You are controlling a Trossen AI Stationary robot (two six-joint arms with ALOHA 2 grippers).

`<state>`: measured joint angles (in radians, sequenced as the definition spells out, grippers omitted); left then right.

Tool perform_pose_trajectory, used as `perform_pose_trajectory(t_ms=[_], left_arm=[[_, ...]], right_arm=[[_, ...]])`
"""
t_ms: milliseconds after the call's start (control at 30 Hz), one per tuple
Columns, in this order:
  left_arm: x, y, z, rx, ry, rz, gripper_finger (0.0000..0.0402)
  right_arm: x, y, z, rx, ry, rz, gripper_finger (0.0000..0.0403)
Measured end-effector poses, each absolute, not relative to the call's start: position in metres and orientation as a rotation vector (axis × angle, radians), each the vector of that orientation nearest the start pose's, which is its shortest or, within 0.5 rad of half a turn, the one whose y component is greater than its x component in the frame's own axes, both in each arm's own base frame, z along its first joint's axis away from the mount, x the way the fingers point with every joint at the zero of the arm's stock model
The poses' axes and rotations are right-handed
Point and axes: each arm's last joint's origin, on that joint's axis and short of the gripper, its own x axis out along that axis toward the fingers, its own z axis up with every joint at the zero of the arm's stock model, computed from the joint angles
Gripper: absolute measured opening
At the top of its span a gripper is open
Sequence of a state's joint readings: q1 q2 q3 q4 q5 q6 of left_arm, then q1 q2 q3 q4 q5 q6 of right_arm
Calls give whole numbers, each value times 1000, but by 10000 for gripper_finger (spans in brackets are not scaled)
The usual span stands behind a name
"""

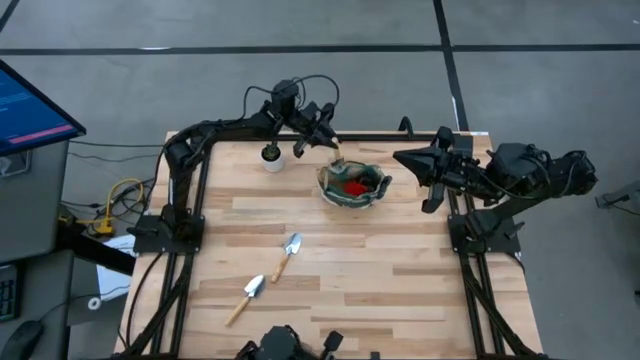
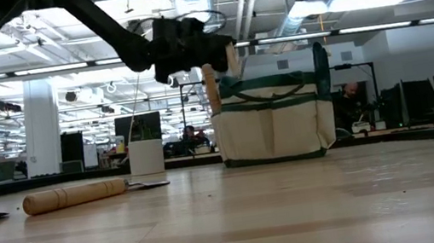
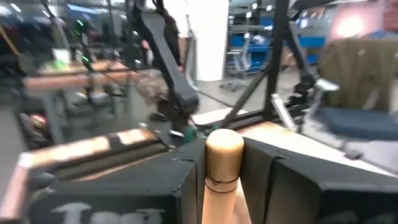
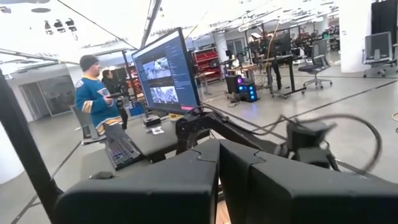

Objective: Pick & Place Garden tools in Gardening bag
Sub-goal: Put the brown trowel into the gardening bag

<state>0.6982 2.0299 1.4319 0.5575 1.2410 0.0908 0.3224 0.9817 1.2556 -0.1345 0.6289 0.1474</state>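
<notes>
At the lower centre of the high view two garden tools lie loose on the wooden table (image 1: 420, 290): one trowel (image 1: 246, 297) at lower left of centre and a second trowel (image 1: 286, 254) just above and right of it, apart from each other and well apart from the bag. Higher up, at the upper centre, the gardening bag (image 1: 353, 185) is seen with red showing inside. At its upper-left rim the left gripper (image 1: 331, 147) is poised, closed on the wooden handle of a third trowel (image 3: 219, 168); in the left wrist view the rounded handle end stands up between the two dark fingers. In the low view that handle (image 2: 211, 88) is at the fingertips above the bag's top left part, its blade end not visible. A white pot (image 1: 272, 157) sits left of the bag near the table's far edge. The right gripper (image 1: 412, 158) waits at the upper right, just beside the bag; its fingers look pressed together, holding nothing. Step in hand is judged to be placing the held trowel. Next, release over the opening is called for, then a reach to the loose trowels. A fourth tool's handle can be made out at the bag's left wall in the low view.
</notes>
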Motion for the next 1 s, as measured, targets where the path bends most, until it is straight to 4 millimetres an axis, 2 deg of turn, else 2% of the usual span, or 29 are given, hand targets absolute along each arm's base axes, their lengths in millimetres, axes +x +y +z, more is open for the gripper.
perform_pose_trajectory(t_ms=[133, 400, 800, 1000], left_arm=[[351, 270, 273, 174, -52, -501, 48], [350, 271, 275, 220, -64, -494, 48], [389, 267, 276, 208, -89, -584, 48], [407, 257, 261, 152, -70, -686, 48]], right_arm=[[180, 40, 460, 191, -145, -305, 0], [180, 40, 460, 183, -144, -307, 0], [180, 40, 460, 183, -144, -300, 0], [180, 42, 459, 179, -138, -275, 0]])
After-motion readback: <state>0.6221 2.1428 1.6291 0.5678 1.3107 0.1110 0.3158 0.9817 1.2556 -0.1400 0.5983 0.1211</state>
